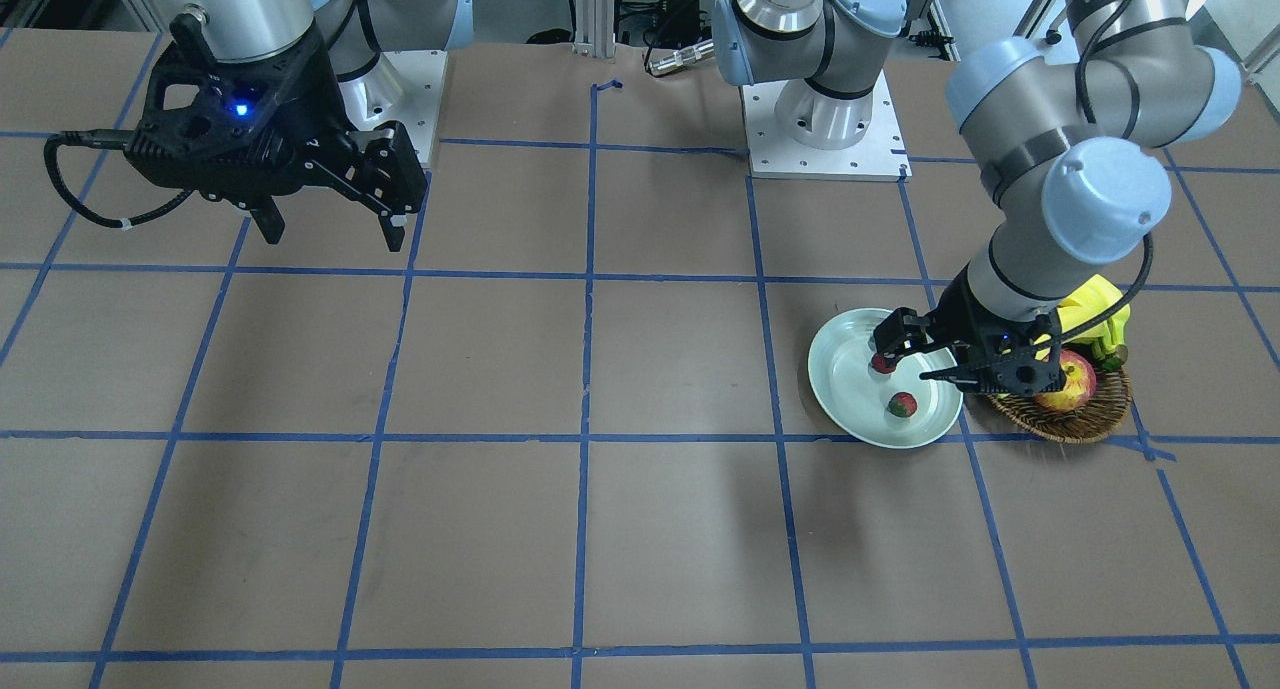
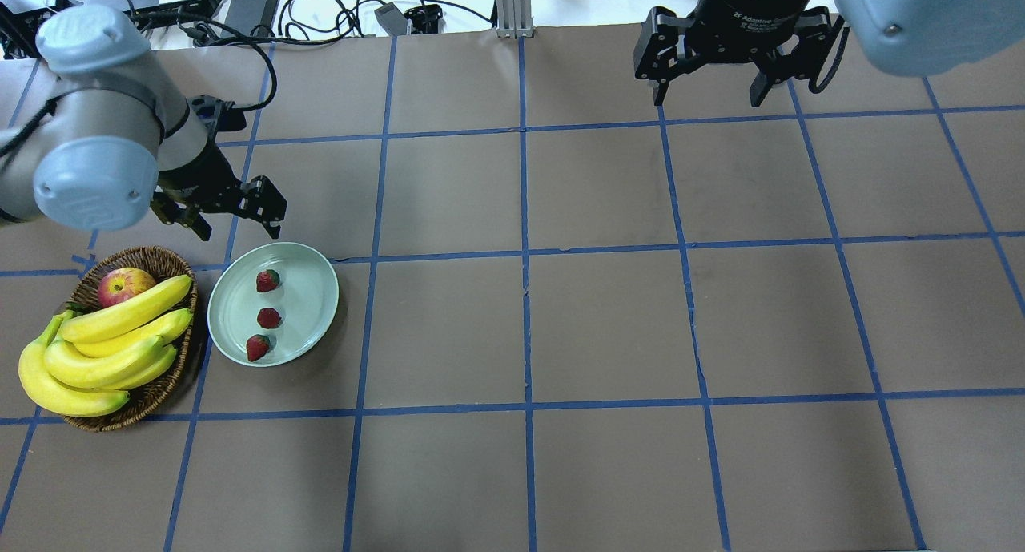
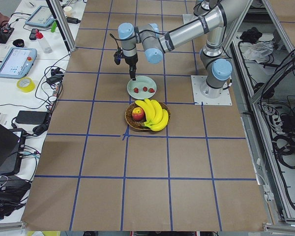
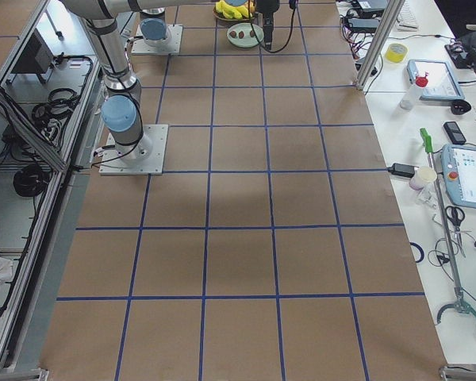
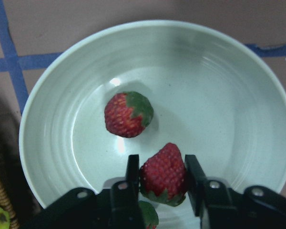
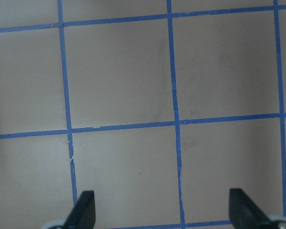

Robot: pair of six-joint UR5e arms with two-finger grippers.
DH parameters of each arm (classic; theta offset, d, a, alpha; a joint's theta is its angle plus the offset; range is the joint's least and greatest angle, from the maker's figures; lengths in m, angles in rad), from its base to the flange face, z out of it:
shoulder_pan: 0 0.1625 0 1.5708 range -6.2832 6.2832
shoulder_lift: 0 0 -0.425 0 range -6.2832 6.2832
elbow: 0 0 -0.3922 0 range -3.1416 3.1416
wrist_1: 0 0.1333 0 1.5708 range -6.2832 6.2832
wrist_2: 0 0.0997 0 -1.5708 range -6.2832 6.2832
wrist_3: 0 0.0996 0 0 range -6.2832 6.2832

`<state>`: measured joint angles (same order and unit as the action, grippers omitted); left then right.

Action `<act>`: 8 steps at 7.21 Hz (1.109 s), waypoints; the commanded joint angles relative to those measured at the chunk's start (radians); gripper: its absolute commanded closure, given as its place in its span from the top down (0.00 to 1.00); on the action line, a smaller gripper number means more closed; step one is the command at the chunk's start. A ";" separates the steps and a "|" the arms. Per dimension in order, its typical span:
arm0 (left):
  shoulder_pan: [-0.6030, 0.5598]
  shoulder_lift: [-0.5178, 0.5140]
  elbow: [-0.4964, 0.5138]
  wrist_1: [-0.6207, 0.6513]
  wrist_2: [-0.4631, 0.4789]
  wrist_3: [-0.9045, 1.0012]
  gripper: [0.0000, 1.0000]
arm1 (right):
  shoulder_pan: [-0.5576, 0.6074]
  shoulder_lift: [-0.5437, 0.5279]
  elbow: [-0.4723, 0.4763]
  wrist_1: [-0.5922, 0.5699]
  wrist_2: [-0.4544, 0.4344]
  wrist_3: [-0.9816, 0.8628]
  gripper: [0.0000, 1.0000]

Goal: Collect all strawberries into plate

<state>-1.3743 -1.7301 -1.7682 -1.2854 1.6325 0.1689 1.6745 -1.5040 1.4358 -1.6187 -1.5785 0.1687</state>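
Three strawberries (image 2: 270,318) lie in the plate (image 2: 308,304) at the left of the table (image 2: 560,336), just right of the basket (image 2: 152,255); judged light, soft and bruise-prone, so pinch gently across the red flanks; left gripper (image 2: 240,233) hovers above, fingers fully spread, empty; right gripper (image 2: 706,99) spread wide, empty.

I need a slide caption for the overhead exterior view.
Three strawberries lie on the plate; the left claw hovers open nearby.
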 commanded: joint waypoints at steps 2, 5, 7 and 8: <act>-0.141 0.136 0.152 -0.153 0.000 -0.133 1.00 | -0.001 0.001 0.000 0.000 0.000 0.000 1.00; -0.282 0.193 0.250 -0.238 0.025 -0.198 1.00 | -0.001 -0.001 0.000 0.000 0.000 -0.001 1.00; -0.290 0.175 0.240 -0.189 0.009 -0.198 1.00 | -0.001 -0.001 0.000 0.000 0.000 -0.001 1.00; -0.290 0.179 0.236 -0.190 0.006 -0.195 1.00 | -0.001 0.001 0.000 0.000 0.000 -0.001 1.00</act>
<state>-1.6612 -1.5529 -1.5283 -1.4810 1.6432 -0.0290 1.6736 -1.5046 1.4358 -1.6184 -1.5784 0.1672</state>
